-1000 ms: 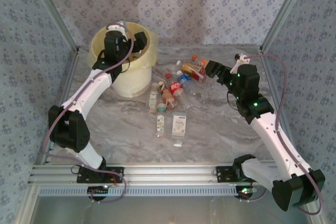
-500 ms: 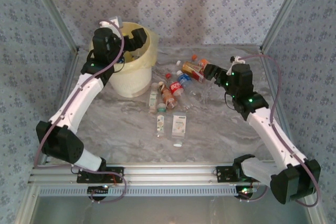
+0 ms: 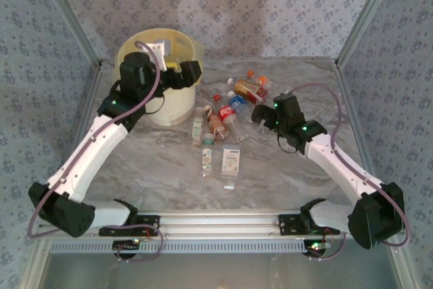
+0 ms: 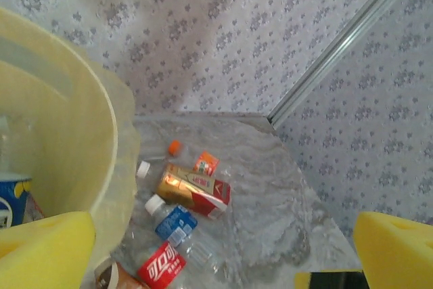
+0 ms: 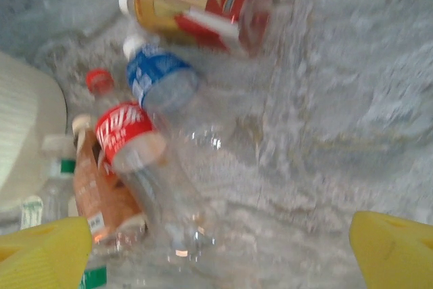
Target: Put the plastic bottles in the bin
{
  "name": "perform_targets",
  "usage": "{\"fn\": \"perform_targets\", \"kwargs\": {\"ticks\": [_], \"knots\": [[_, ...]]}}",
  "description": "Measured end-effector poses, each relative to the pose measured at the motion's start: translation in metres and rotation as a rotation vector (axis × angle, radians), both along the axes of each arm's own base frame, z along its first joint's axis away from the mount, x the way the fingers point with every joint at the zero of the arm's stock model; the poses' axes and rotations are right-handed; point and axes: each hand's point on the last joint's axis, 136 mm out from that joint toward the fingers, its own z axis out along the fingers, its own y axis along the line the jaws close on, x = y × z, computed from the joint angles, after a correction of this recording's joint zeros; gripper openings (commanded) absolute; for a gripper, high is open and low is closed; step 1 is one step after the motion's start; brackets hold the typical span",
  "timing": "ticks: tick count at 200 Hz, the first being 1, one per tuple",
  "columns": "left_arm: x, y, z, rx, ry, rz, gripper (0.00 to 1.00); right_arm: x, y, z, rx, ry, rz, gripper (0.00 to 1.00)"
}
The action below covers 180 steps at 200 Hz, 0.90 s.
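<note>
Several plastic bottles lie in a loose cluster right of the bin (image 3: 157, 103), among them a red-label one (image 3: 224, 114), a blue-label one (image 3: 237, 103) and a gold-and-red one (image 3: 251, 89). My left gripper (image 3: 187, 72) hangs open and empty at the bin's right rim. In its wrist view, the bin wall (image 4: 81, 147) fills the left and a blue-label bottle (image 4: 9, 202) lies inside. My right gripper (image 3: 260, 116) is open and low, just right of the cluster. Its wrist view shows the red-label bottle (image 5: 125, 133), clear body pointing between the pads (image 5: 47, 248).
Separate bottles lie nearer the arms: a clear one (image 3: 206, 160) and a white-label one (image 3: 231, 164). A green-and-white bottle (image 3: 197, 126) and a brown one (image 3: 215, 125) lie close to the bin's foot. Patterned walls and metal posts (image 3: 358, 25) enclose the marble table.
My left gripper opened wider and swung from over the bin to its right rim. My right gripper moved left and nearer, descending from the gold-and-red bottle toward the red-label one.
</note>
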Motion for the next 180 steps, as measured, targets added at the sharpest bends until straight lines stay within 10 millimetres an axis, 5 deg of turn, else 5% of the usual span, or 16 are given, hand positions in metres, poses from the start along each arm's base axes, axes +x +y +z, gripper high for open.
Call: {"fn": "perform_targets", "kwargs": {"ticks": [67, 126, 180], "knots": [[-0.023, 0.022, -0.061, 0.079, 0.106, 0.051, 0.98, -0.058, 0.074, -0.044, -0.053, 0.164, 0.199, 1.00], [-0.022, 0.037, -0.065, 0.106, 0.104, 0.133, 0.98, -0.086, 0.126, -0.088, -0.140, 0.318, 0.356, 1.00], [-0.023, 0.043, -0.078, 0.137, 0.139, 0.157, 0.98, -0.094, 0.131, -0.110, -0.252, 0.439, 0.367, 1.00]]}}
